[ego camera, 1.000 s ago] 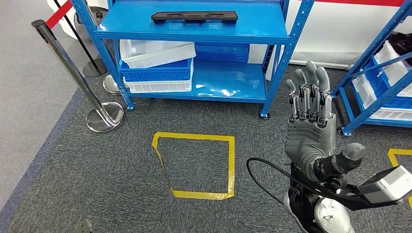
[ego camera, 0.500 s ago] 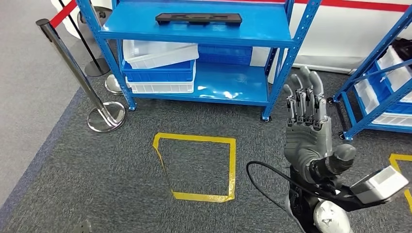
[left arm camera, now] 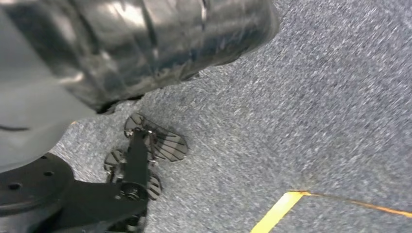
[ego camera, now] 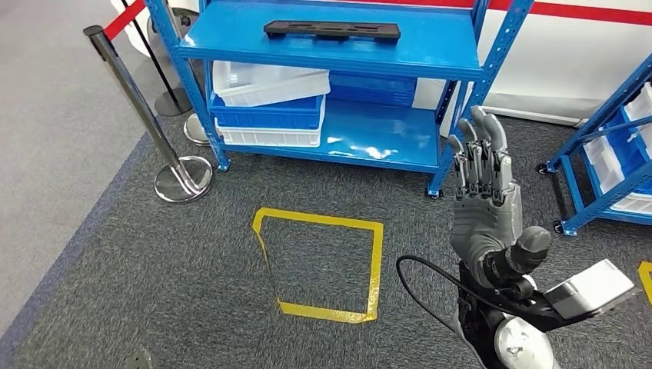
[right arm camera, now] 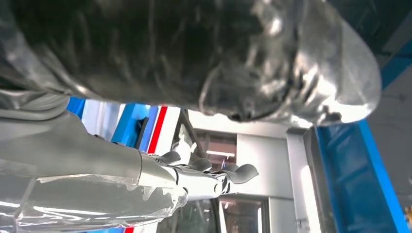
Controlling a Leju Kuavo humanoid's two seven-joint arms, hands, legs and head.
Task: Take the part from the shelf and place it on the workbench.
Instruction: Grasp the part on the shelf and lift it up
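A long, flat black part (ego camera: 332,30) lies on the top board of the blue shelf (ego camera: 231,40), at the far middle of the head view. My right hand (ego camera: 484,207) is raised in front of me, well short of the shelf and to the right of the part. Its fingers (right arm camera: 214,175) are stretched out and apart, the thumb is out to the side, and it holds nothing. A blurred, glossy grey bulk of my left hand (left arm camera: 145,43) hangs over grey carpet; how its fingers lie is not visible.
White and blue bins (ego camera: 269,104) sit stacked on the lower shelf. A chrome barrier post (ego camera: 142,108) with a red belt stands left of the shelf. A yellow taped square (ego camera: 323,221) marks the carpet before the shelf. Another blue rack (ego camera: 607,154) stands at right.
The whole view has shifted: shelf, post and taped square sit further right and slightly turned, so the camera moved. My right hand stays raised with fingers spread.
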